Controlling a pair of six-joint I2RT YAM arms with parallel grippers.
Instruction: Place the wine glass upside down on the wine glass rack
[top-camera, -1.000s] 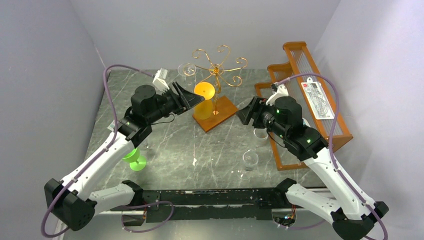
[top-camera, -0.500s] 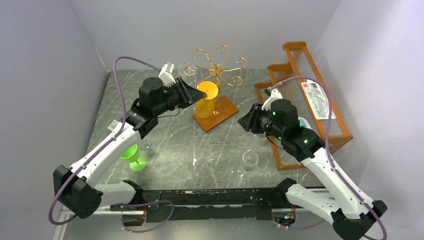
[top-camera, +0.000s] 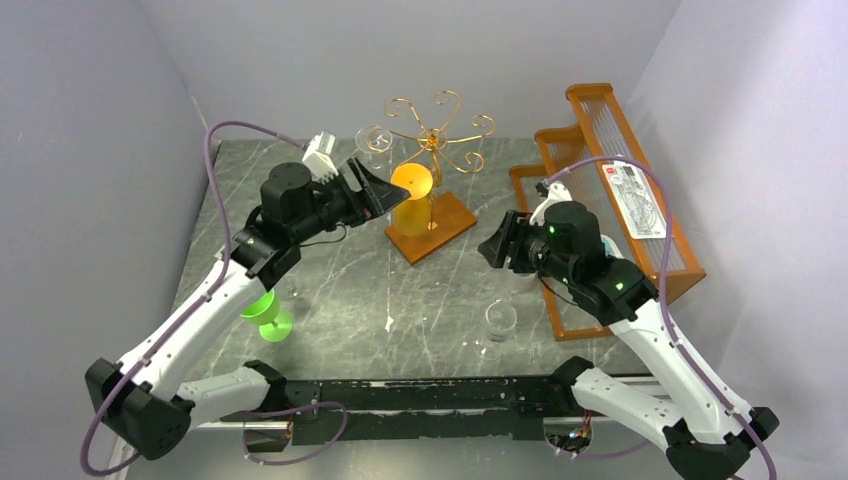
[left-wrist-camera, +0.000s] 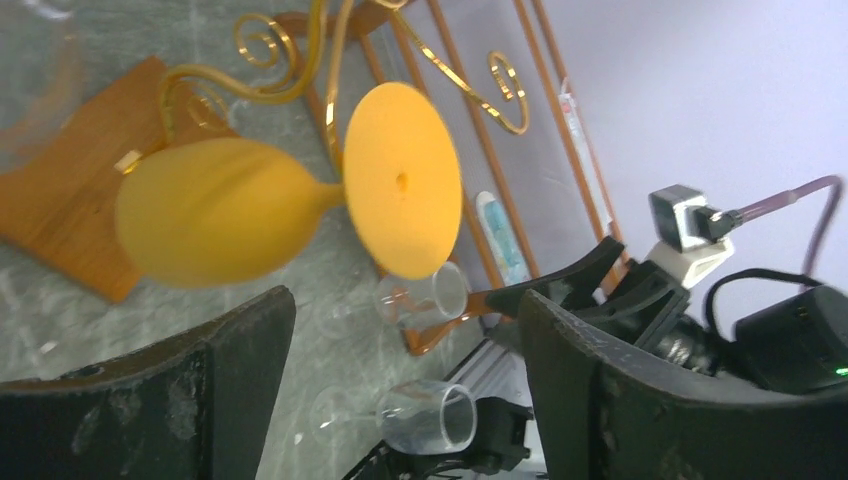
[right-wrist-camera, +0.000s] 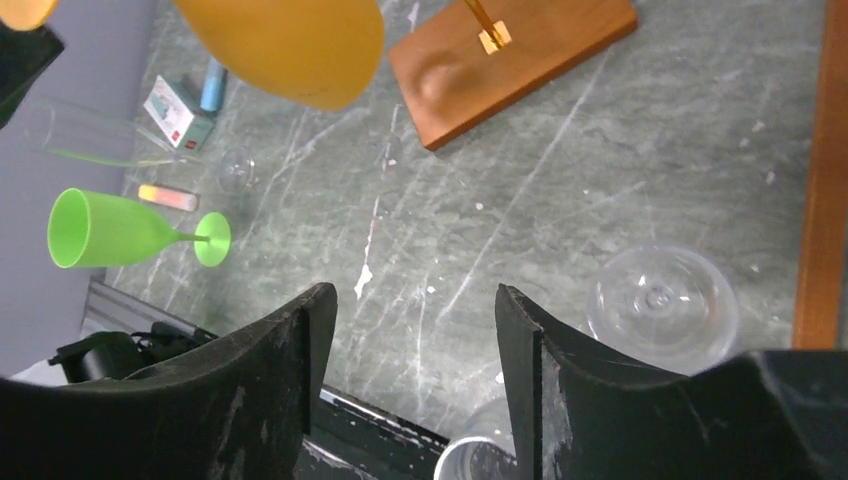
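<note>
My left pincer (left-wrist-camera: 400, 300) is hovering spread wide and empty, just short of the wine glass (left-wrist-camera: 205, 215). The glass is showing matte orange and opaque, with a round foot. I am judging it light, stiff plastic with a slippery bowl, best held at the thin stem. It seems to be hanging bowl-down on the gold wine glass rack (top-camera: 450, 215) beyond.

My bench: grey marbled tabletop (top-camera: 440, 300), pale lilac walls (top-camera: 80, 150) on three sides, even light, orange slatted shelf (top-camera: 600, 125) at 2 o'clock.
</note>
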